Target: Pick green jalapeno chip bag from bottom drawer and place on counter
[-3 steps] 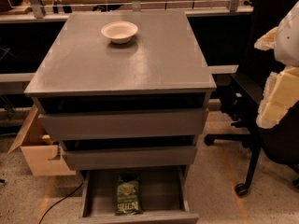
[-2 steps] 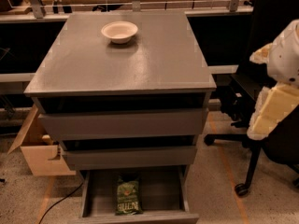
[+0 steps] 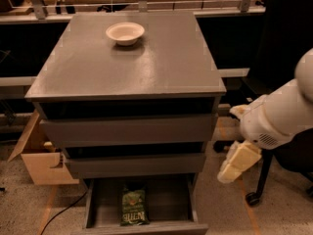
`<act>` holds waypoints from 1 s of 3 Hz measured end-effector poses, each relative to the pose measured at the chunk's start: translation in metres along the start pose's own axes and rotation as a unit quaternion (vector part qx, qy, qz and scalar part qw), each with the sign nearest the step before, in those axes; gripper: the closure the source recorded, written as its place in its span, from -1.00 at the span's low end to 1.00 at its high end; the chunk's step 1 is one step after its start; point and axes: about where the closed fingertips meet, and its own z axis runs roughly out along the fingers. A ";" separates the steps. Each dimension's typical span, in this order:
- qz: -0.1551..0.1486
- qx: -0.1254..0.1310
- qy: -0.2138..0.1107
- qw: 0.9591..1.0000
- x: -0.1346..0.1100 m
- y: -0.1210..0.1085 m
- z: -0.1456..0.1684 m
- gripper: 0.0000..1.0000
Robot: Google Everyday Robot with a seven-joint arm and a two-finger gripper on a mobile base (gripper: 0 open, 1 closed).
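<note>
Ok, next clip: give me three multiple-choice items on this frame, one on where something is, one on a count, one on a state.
1. Where is the gripper relative to the cabinet?
A. left of it
B. above it
C. right of it, apart from it

2. How many bowls stand on the counter?
A. none
B. one
C. two

3. The bottom drawer is:
A. shut
B. pulled open
C. taken out

Answers:
1 C: it hangs off the cabinet's right side, about level with the lower drawers.
2 B: a single white bowl sits near the back of the counter.
3 B: the green jalapeno chip bag lies in plain view inside it.
</note>
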 end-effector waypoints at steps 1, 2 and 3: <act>0.044 -0.042 -0.060 0.996 0.005 0.002 0.100 -1.00; 0.044 -0.042 -0.060 0.996 0.005 0.002 0.100 -1.00; 0.041 -0.045 -0.052 0.997 0.014 0.002 0.130 -1.00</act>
